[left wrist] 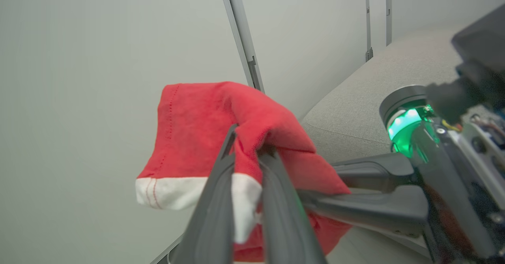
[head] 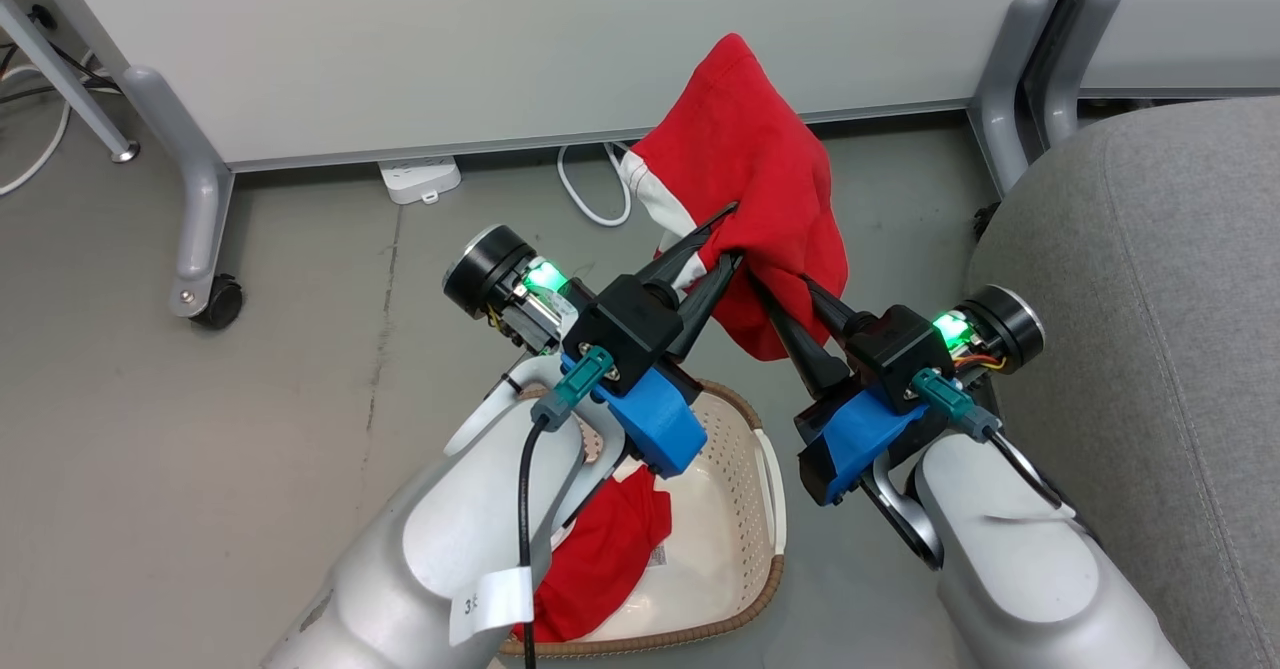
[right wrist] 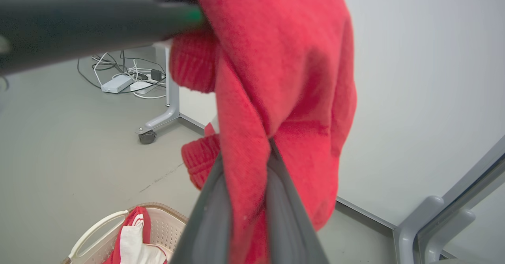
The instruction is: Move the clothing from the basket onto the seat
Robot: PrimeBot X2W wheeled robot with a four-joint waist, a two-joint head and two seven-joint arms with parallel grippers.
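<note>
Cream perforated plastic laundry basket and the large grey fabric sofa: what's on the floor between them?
Head view shows bare grey floor between the basket and sofa; the robot's pale right forearm hides part of it.

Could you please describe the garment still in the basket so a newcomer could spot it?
Left of the grey sofa, a cream basket stands on the floor. A red garment lies crumpled inside it; the other red garment hangs above, pinched by the left gripper and right gripper.

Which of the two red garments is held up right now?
The raised garment gripped by the left gripper and right gripper; the other garment lies in the basket.
</note>
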